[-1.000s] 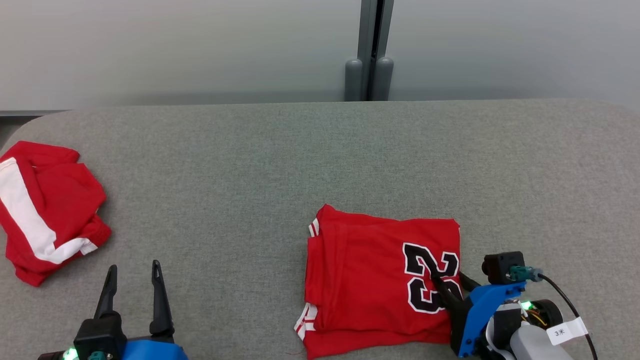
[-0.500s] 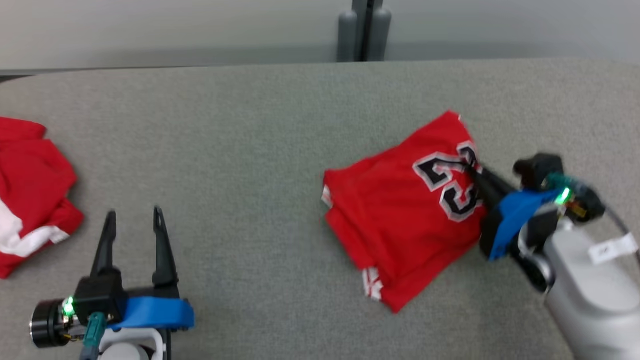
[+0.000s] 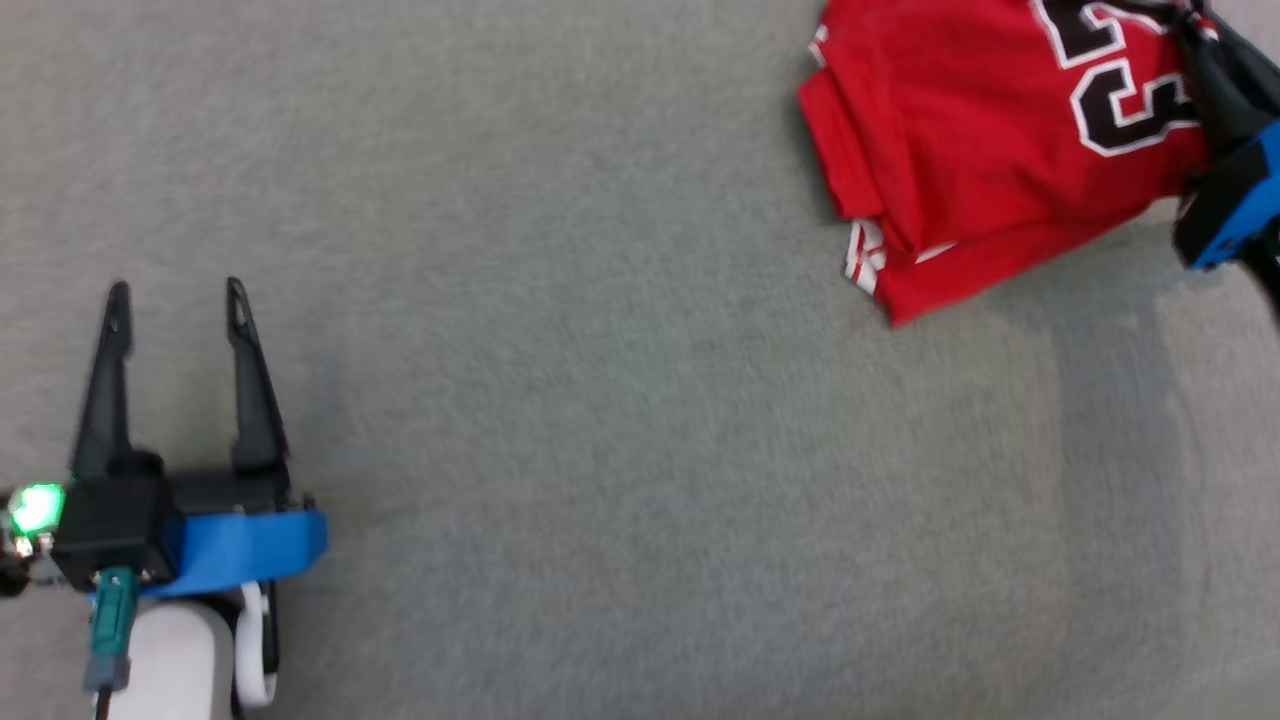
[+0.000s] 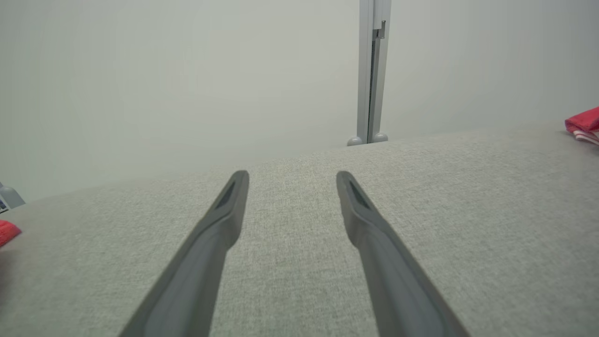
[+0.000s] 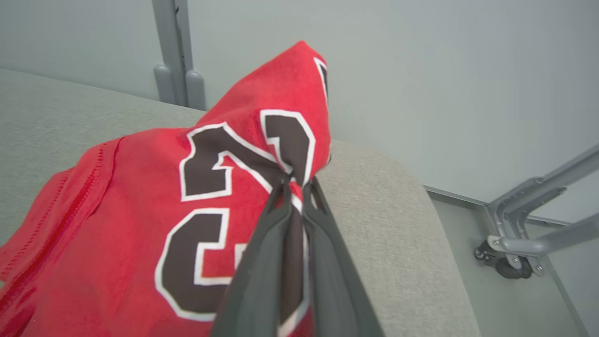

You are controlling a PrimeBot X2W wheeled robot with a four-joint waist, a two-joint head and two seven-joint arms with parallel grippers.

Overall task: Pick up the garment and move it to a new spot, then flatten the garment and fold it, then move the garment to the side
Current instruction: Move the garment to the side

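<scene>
**A:** Where is the garment (image 3: 980,150)?

**B:** Folded, red, at the far right of the grey worktop (image 3: 600,420), close to its rounded right edge, black number up.

**A:** And the right gripper (image 5: 294,185)?

**B:** Its fingers (image 5: 259,271) are pressed together, pinching the cloth at the number. The fabric rises to a peak there.

**A:** The left gripper (image 3: 177,290)?

**B:** Near left, well apart from the garment, fingers spread wide over the worktop. A second red cloth (image 4: 7,231) lies off to its left.
</scene>
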